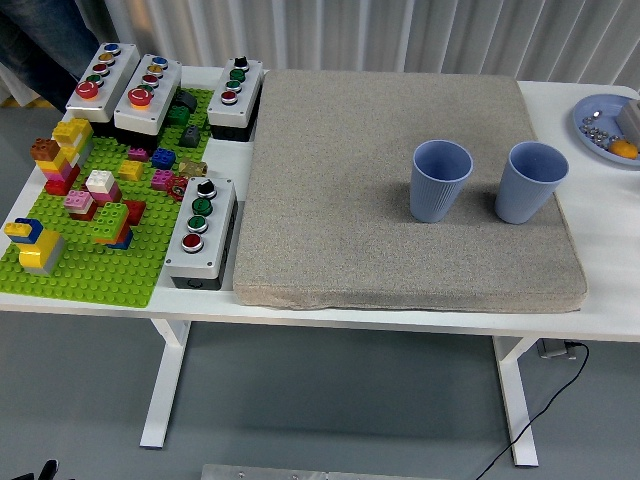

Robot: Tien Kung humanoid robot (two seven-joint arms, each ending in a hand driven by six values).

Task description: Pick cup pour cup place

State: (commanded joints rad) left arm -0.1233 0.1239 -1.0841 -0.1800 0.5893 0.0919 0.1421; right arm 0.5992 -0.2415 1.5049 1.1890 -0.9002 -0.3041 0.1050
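A: What is the biggest thing in view?

B: The white table (610, 300), running the full width, its near edge low in the picture. On it lies a large grey-brown mat (400, 240), covering the middle and right of the tabletop.

A: And left of the mat?

B: A green building-brick baseplate (90, 280), studded with small bricks in yellow, red, pink, white and blue, some stacked into little towers. Around it stand four grey push-button boxes: two at the far left corner (100, 82) (148, 95), one beside the mat's far left corner (236, 92), and one nearer, just beside the mat's left edge (200, 232). Each carries a row of coloured buttons.

A: Where are the cups?

B: Both stand upright on the right half of the mat, side by side and apart. The left blue cup (441, 180) is ribbed; the right blue cup (531, 182) stands near the mat's right edge. I cannot tell whether either holds anything.

A: Anything smaller?

B: A blue plate (590, 135) at the table's far right edge, cut off by the frame, with small bits and something orange on it.

A: And the robot's hands? Spread, clenched, gripping?

B: Neither hand appears in the view, so their fingers cannot be judged. Nothing touches the cups.
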